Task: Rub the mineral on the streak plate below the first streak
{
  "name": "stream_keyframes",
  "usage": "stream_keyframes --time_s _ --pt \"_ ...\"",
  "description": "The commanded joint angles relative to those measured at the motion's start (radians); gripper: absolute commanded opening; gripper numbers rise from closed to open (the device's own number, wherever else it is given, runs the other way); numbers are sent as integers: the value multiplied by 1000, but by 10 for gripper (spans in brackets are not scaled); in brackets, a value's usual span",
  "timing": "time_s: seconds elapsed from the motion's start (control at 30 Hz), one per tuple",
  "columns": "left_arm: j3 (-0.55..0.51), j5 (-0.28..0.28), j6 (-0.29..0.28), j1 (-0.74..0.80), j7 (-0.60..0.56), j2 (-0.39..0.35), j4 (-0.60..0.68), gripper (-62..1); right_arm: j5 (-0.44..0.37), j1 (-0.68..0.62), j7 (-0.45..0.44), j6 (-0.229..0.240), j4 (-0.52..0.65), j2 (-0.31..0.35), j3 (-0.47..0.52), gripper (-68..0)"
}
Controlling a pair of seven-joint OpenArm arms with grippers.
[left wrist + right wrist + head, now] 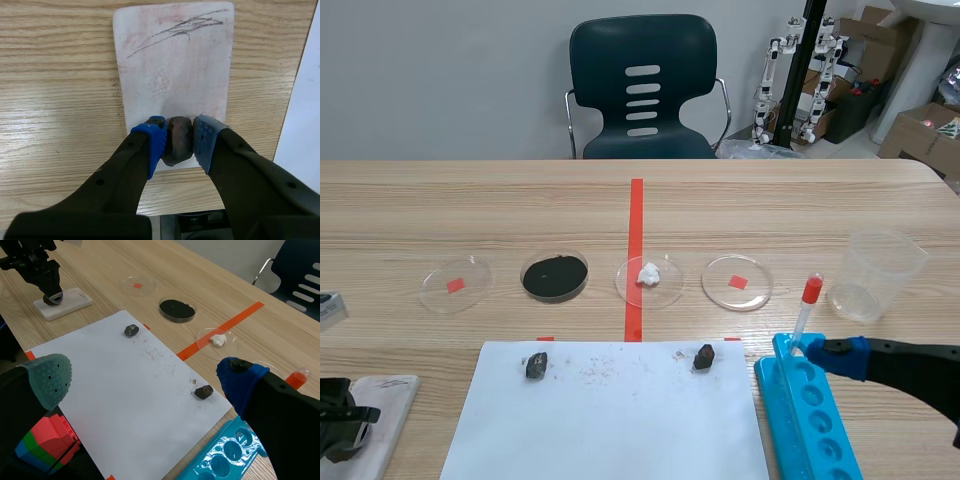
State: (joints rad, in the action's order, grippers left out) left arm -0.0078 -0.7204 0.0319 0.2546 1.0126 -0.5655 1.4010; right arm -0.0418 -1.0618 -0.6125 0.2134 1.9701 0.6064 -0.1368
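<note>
Here, clamped between the dotted blue pads of the left gripper (178, 134): a small, dark brown, lumpy mineral (177, 142), held at the near end of the white rectangular ceramic streak plate (175, 75) (contact with the surface impossible to confirm). Twelve o'clock from the stone, at the plate's far end, the first thin grey scratchy streak (175, 27); bare white between. In the scene view, plate at eight o'clock of the white paper sheet (610, 420). Judged hard, dense for its size and rough enough not to slip, yet brittle at the edges; best pinched across the thick middle, lower tip left free to drag. Right gripper (145, 381) spread wide, holding nothing, around three o'clock of the paper beside the blue plastic tube rack (225, 460).
</note>
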Motion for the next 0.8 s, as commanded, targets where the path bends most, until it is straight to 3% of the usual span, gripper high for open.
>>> stream_keyframes --time_s 0.0,0.37,0.5,0.63,0.77 --pt "8 7 3 -6 -11 3 -7 -509 -11 1 -15 -4 23 -3 8 -69" --pt "8 62 19 -6 -18 3 -12 -509 -11 1 -15 -4 23 -3 8 -69" --pt "8 22 16 -6 -19 16 -12 -509 -11 1 -15 -4 23 -3 8 -69" --pt "8 -43 -27 -6 -21 31 -12 -509 -11 1 -15 -4 23 -3 8 -69" --pt "8 -55 -28 -6 -28 40 -12 -509 -11 1 -15 -4 23 -3 8 -69"
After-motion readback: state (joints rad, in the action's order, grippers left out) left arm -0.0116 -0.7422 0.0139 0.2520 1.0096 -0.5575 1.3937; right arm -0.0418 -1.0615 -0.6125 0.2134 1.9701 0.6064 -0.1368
